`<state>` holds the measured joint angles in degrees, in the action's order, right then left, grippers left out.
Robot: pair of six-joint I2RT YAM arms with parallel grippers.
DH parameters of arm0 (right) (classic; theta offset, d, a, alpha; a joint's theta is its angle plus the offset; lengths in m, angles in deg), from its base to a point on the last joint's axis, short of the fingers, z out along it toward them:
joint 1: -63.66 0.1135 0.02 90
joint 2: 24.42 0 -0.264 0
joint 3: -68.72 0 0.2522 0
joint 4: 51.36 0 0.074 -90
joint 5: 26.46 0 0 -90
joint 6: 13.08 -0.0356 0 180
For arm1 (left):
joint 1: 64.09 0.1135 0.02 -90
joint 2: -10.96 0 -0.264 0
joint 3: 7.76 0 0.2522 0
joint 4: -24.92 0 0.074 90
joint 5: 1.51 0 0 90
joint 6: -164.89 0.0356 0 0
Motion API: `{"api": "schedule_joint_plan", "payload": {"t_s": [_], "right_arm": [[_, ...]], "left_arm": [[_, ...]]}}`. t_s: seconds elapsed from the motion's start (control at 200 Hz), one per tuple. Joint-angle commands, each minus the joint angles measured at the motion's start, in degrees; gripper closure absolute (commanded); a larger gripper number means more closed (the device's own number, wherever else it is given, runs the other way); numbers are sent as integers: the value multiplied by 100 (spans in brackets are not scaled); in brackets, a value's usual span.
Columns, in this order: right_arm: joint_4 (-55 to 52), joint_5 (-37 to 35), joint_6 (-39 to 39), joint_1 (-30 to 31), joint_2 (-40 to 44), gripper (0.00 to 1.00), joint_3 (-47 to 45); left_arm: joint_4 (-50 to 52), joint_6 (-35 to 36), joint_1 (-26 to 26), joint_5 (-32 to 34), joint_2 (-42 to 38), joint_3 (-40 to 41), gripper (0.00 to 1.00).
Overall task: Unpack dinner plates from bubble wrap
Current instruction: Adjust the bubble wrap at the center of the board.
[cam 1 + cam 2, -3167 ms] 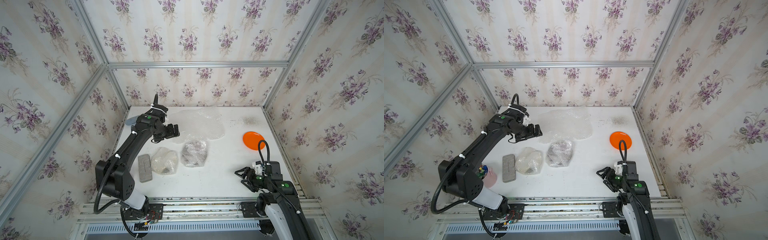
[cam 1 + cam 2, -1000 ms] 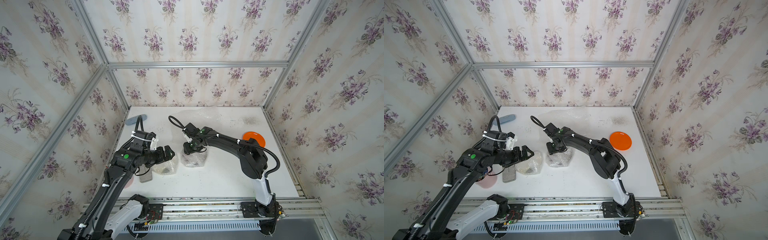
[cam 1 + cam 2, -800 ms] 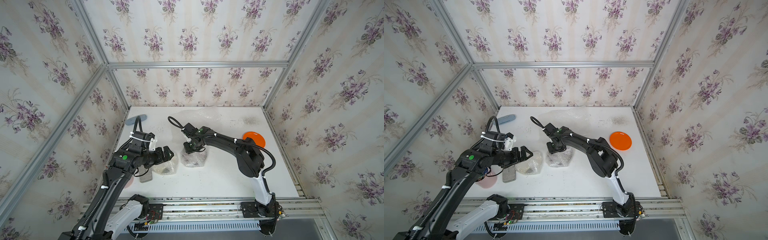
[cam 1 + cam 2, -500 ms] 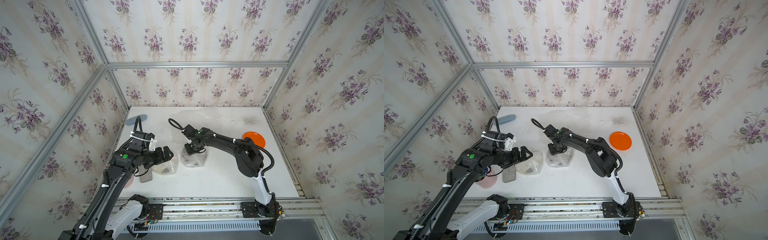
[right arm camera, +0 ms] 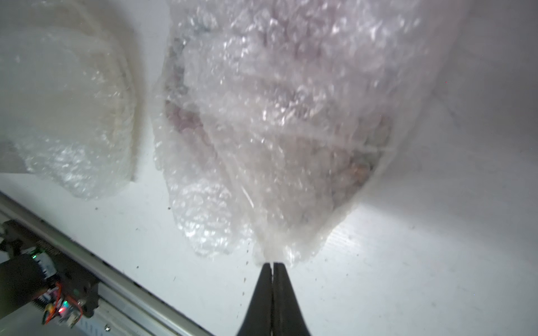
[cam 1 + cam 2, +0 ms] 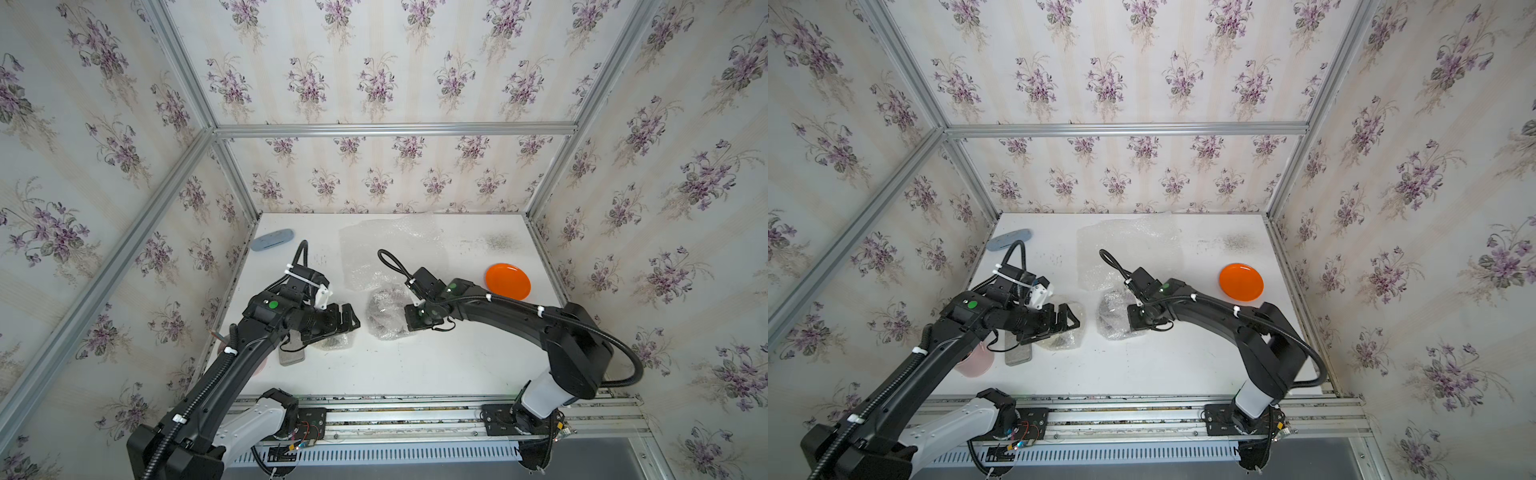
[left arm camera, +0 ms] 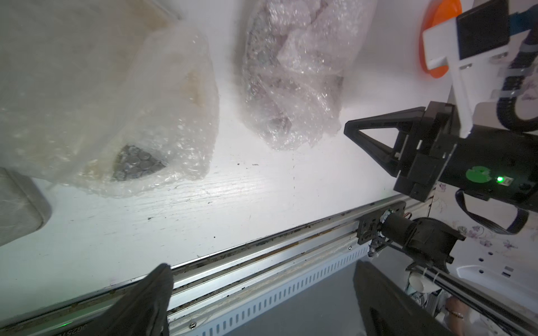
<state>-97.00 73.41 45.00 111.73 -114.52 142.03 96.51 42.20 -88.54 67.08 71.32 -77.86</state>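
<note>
Orange was the only plate colour out in the open. The orange plate [image 6: 508,281] lay bare on the desk [image 6: 415,365], near the right-hand edge. A loose sheet of bubble wrap [image 6: 390,245] lay flat near the back wall. Two more plates were wrapped up. The middle bundle [image 6: 386,309] sat in the middle of the desk, and something dark showed through its wrap. The left bundle [image 6: 332,341] lay just beside it and looked pale and creamy inside.

I think the job was on the second plate, at the start of pulling its wrap open. The right pincer [image 5: 272,266] was squeezed tight on a thin corner of wrap at the edge of the middle bundle. The right arm reached in low from the front right, bent like an elbow, with its wrist close to the desk. The left pincer [image 6: 348,319] was wide open and held nothing. It hung over the left bundle and pointed toward the middle one. Its arm stretched up from the front left corner.

Next, the right arm would need to pull the corner up and away slowly, so the wrap peels off and the plate does not get dragged or tipped. The left pincer might need to hold the bundle down or grab another flap.
</note>
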Motion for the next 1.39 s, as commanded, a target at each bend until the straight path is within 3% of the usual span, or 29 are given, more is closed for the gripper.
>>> {"api": "schedule_joint_plan", "payload": {"t_s": [0.0, 0.06, 0.125, 0.29, 0.58, 1.199, 1.389], "right_arm": [[607, 381, -308, 0, 373, 84, -264], [491, 276, -95, 1, 279, 67, -35], [271, 117, 186, 26, 17, 56, 384], [-274, -314, 945, 136, -855, 46, 1419], [-779, -803, 1830, 229, -1770, 46, 2290], [-917, -1041, 2162, 255, -2618, 54, 2787], [-987, -1366, 2070, 230, -2844, 69, 3033]], "left_arm": [[-418, -492, -325, 199, 116, 140, 1], [-569, -720, -319, 366, 29, 238, 1], [-694, -899, -307, 510, -129, 280, 1], [-695, -892, -221, 405, -241, 213, 1], [-648, -1028, -48, 355, -666, 518, 1], [-526, -678, 506, 14, -410, 436, 1], [-523, -594, 528, -47, -175, 343, 1]]}}
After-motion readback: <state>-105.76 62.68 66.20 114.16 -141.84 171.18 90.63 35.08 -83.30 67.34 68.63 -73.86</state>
